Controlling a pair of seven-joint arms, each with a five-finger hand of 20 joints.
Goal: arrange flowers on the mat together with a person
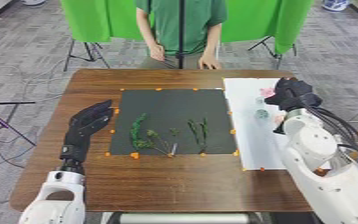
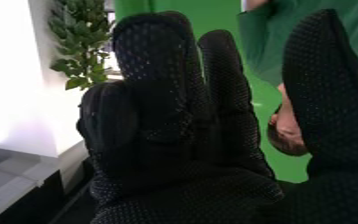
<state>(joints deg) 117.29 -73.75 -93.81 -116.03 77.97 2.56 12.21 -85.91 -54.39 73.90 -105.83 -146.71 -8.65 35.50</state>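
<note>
Pink and small, the flower near the far edge of the white rectangular sheet is best pinched lightly by the black-gloved right hand, curled-fingered and empty, then laid uncrushed on the dark grey mat.

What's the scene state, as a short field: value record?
dark mat: on the wooden table, green stems lying on it
white sheet: right of the mat
pink flower: on the sheet, beside the right hand
pale green piece: on the sheet, nearer the robot than the pink flower
right hand: at the sheet's far right, partly closed
left hand: left of the mat, open
</note>
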